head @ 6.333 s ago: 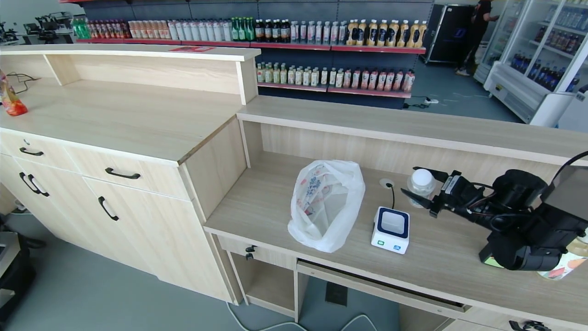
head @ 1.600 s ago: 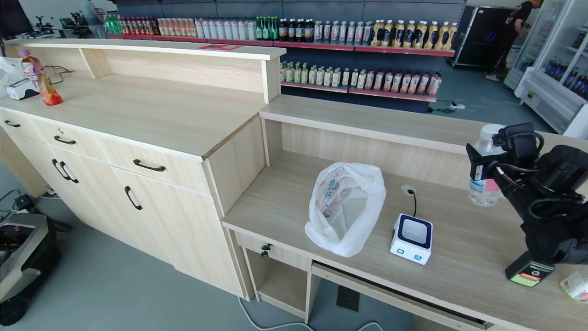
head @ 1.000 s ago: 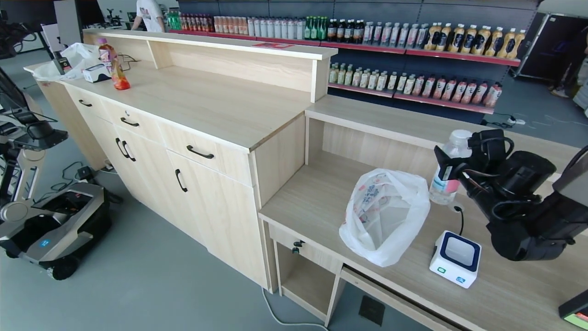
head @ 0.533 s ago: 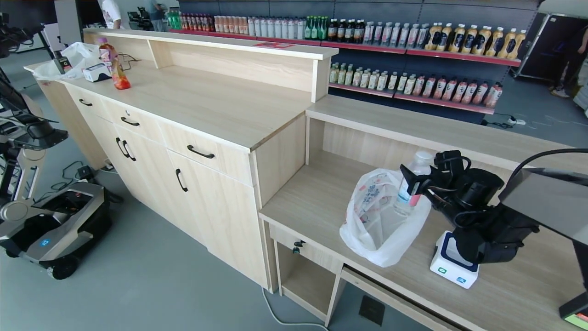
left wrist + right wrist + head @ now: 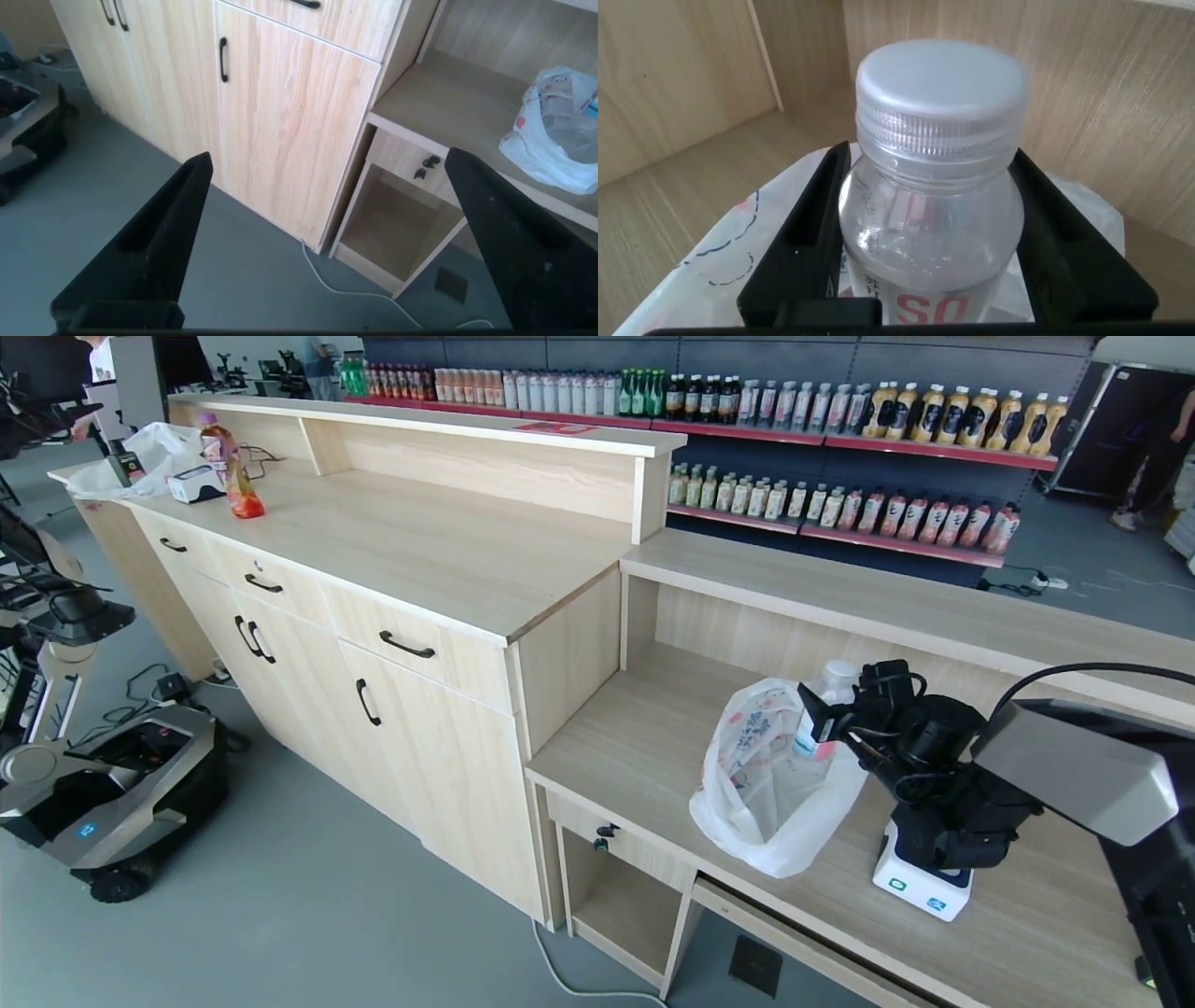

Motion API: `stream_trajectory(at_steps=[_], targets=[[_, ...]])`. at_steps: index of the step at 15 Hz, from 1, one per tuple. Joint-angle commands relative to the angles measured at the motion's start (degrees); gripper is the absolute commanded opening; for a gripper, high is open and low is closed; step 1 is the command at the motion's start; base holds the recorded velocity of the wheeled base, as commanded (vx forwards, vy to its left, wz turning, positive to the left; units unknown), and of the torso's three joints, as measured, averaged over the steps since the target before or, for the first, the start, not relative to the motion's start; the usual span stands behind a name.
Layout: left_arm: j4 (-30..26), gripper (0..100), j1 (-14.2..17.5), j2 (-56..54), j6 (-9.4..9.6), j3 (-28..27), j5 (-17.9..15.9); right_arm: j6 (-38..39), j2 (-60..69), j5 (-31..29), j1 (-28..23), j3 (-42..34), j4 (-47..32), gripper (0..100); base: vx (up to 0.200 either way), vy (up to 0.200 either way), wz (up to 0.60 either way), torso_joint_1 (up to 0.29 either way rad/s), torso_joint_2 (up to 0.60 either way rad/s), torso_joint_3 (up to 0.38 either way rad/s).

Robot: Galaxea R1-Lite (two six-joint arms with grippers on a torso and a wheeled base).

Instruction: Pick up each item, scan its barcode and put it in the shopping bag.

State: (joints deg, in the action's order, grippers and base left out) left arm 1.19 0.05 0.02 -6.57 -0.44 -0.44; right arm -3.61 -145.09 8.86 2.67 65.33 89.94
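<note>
Upright, bottle (image 5: 938, 112) in right claw (image 5: 826, 714)

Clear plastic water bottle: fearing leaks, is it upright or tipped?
Nearly upright: clear plastic bottle, white cap up, in right gripper over white plastic bag.

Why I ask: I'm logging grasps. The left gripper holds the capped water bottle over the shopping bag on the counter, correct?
Not the left: the right gripper holds the capped water bottle over the shopping bag on the counter, as the head and right wrist views show.
</note>
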Motion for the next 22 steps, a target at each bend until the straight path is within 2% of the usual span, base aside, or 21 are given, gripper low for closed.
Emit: stream_trajectory(at_steps=[1,16,17,19,22], targets=[[0.04,100,0.04,-0.02,-0.02,0.0,0.0,-0.17,-3.27,0.19,-0.03,1.64,0.06,0,0.0,0.0,0.0,0.0,0.0,0.0],[0.04,100,0.04,-0.02,-0.02,0.0,0.0,-2.28,-7.57,1.24,-0.03,1.64,0.06,0,0.0,0.0,0.0,0.0,0.0,0.0],[0.04,100,0.04,-0.02,-0.02,0.0,0.0,-2.28,-7.22,1.24,-0.03,1.56,0.06,100,0.0,0.0,0.0,0.0,0.0,0.0],[0.04,100,0.04,-0.02,-0.02,0.0,0.0,-1.75,-5.55,1.24,-0.03,0.59,0.06,100,0.0,0.0,0.0,0.0,0.0,0.0],[0.04,100,0.04,-0.02,-0.02,0.0,0.0,1.06,4.82,1.24,0.85,-6.35,-1.79,100,0.0,0.0,0.0,0.0,0.0,0.0]])
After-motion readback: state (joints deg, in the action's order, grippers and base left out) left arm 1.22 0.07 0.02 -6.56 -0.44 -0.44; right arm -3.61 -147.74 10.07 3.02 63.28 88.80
